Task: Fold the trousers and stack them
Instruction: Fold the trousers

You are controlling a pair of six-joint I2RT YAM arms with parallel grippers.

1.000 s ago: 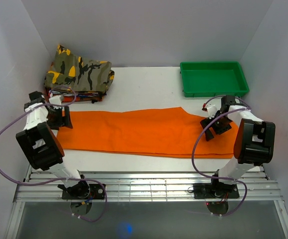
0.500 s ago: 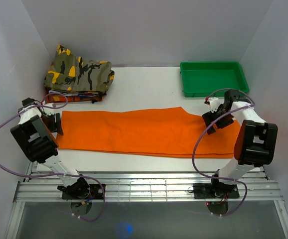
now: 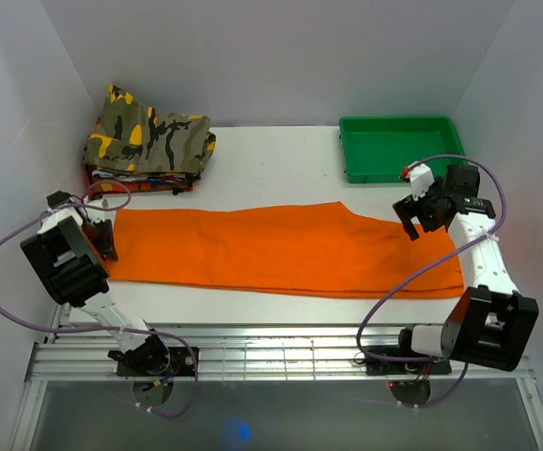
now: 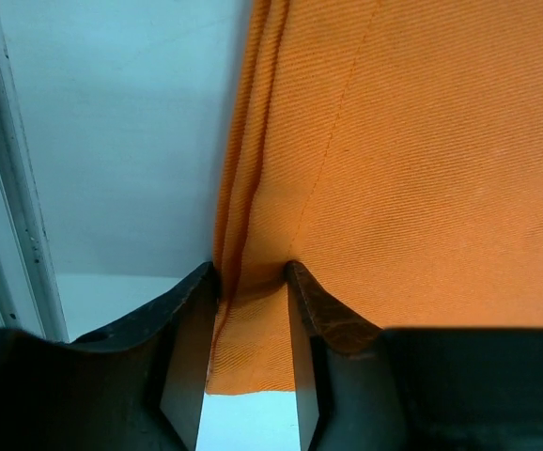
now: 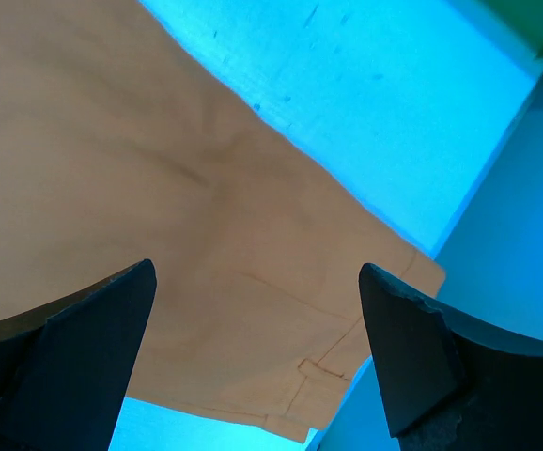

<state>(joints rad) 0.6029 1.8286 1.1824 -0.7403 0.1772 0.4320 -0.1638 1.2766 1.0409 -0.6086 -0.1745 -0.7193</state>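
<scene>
The orange trousers lie flat and lengthwise across the table, leg ends to the left and waist to the right. My left gripper is down at the leg end. In the left wrist view its jaws stand partly closed around the hem, and the cloth bunches between the two fingers with a gap still showing. My right gripper hovers wide open over the waist end, touching nothing. The waist corner shows below its spread fingers.
A folded camouflage garment tops a pile of clothes at the back left. A green tray stands at the back right, just behind my right gripper. White walls close in on both sides, and a metal rail runs along the near edge.
The left jaws have narrowed around the hem at the leg end. The right arm has swung up and to the right, off the waist area and toward the tray, still open.
</scene>
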